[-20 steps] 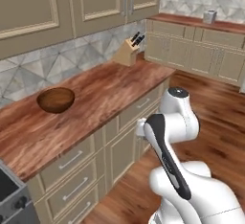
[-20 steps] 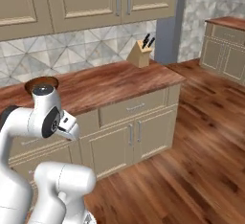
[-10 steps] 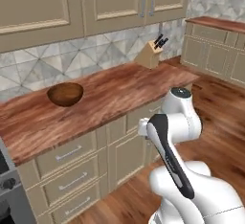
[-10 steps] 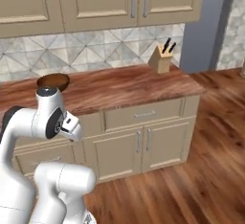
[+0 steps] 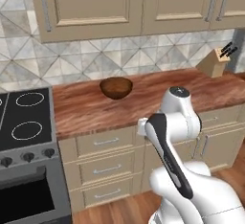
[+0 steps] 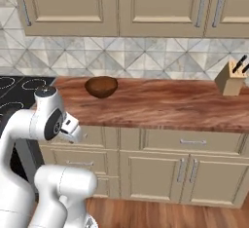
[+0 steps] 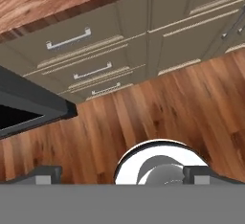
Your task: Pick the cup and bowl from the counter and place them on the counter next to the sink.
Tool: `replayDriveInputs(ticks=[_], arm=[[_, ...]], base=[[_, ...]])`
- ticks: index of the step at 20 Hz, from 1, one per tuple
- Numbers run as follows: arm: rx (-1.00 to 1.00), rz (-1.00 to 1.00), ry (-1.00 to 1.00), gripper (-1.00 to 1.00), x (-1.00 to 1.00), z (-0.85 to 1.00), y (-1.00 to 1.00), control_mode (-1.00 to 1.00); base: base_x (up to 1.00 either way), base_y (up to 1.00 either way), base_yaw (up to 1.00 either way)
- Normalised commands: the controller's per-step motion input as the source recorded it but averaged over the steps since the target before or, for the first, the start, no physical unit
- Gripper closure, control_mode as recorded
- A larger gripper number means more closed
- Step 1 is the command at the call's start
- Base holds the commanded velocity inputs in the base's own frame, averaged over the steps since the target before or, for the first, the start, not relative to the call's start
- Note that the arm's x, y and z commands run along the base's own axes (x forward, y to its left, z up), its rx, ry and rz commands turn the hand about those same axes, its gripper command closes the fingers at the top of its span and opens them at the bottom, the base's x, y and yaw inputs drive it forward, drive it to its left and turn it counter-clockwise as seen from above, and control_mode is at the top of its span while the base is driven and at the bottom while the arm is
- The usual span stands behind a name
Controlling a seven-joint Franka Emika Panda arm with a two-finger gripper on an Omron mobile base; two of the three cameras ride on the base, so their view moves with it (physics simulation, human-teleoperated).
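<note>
A brown wooden bowl (image 5: pixel 116 87) sits upright on the reddish wood counter (image 5: pixel 143 101), toward the back near the tiled wall and not far from the black stovetop (image 5: pixel 25 117). From this angle its inside is dark and I cannot tell whether anything lies in it. At the far end of the same counter stands a pale wooden knife block (image 5: pixel 214 62) with several dark handles poking out of its top, well apart from the bowl. There is no lettering or label on the bowl, the block, or the beige drawer fronts (image 6: pixel 160 146) that I can read.

The white arm is folded up in front of the cabinets, its hand above counter height. Its gripper (image 7: pixel 122 174) points down at the plank floor (image 7: pixel 158 108), the two dark fingertips (image 7: pixel 47 173) spread wide apart with nothing between them.
</note>
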Motion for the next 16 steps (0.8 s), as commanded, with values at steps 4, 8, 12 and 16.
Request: replayDriveInputs(ticks=[4,8,12,16], arm=[[0.00,0.00,0.00,-1.00,0.00,0.00,0.00,1.00],[0.00,0.00,0.00,-1.00,0.00,0.00,0.00,1.00],[0.00,0.00,0.00,-1.00,0.00,0.00,0.00,1.00],[0.00,0.00,0.00,-1.00,0.00,0.00,0.00,1.00]], base=[[0.90,-0.30,0.24],[1.00,-0.10,0.10],[0.98,0.00,0.01],[0.76,-0.01,0.03]])
